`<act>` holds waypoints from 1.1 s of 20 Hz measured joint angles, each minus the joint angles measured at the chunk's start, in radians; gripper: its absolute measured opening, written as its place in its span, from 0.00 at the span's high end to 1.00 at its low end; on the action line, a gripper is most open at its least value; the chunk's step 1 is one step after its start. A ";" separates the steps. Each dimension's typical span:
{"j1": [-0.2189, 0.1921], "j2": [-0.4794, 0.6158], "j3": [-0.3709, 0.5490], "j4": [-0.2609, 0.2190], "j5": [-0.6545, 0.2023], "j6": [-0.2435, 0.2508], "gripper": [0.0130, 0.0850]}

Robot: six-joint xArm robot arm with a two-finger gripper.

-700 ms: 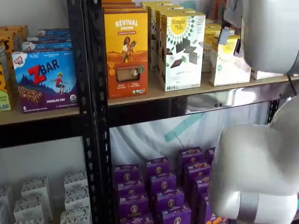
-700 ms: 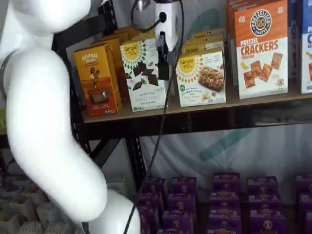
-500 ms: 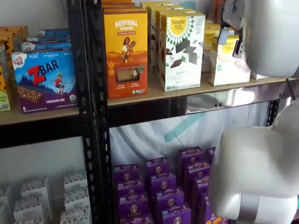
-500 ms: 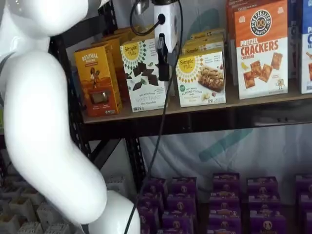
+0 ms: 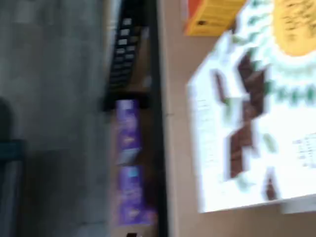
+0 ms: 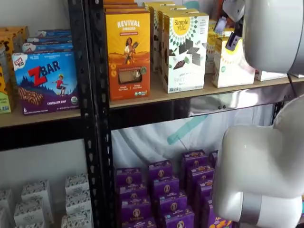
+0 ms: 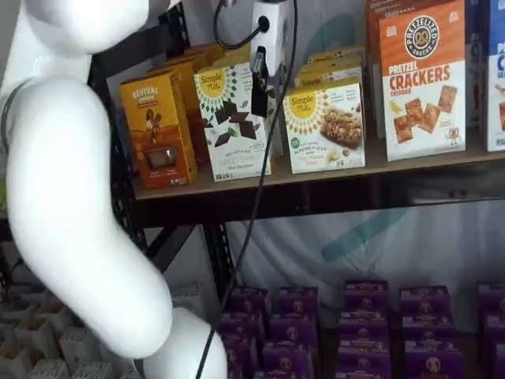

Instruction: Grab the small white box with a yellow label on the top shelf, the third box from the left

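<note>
Wooden top shelf point(image 7: 331, 170), shiny metal rail point(image 6: 228, 100)

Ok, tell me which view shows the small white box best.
A shelf view shows the small white box best: whole front, unobstructed, on the top shelf. The other shelf view shows it at a slight angle, partly behind the arm. The blurred wrist view misses it.

Your counter here is the top shelf point(image 7: 331, 175), a tan board with a shiny metal front rail. Standing on it you have the orange Revival carton point(image 7: 156, 129), the taller white carton point(image 7: 233, 118), the small white box point(image 7: 325, 125) and the pretzel cracker carton point(image 7: 422, 82). More cartons appear to stand behind them.
</note>
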 joint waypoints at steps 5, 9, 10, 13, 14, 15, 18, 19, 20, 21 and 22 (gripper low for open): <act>0.004 0.021 0.020 0.033 -0.136 -0.016 0.00; 0.016 0.062 -0.006 -0.003 -0.160 -0.023 0.00; 0.019 0.074 -0.015 -0.016 -0.159 -0.025 0.00; 0.025 0.106 -0.039 -0.062 -0.153 -0.033 0.00; 0.027 0.112 -0.041 -0.075 -0.154 -0.035 0.00; 0.028 0.120 -0.045 -0.089 -0.155 -0.038 0.00; 0.032 0.137 -0.052 -0.120 -0.156 -0.043 0.00; 0.034 0.146 -0.059 -0.135 -0.148 -0.043 0.00; 0.036 0.156 -0.069 -0.149 -0.138 -0.043 0.00; 0.038 0.167 -0.078 -0.160 -0.127 -0.043 0.00; 0.040 0.178 -0.090 -0.172 -0.114 -0.042 0.00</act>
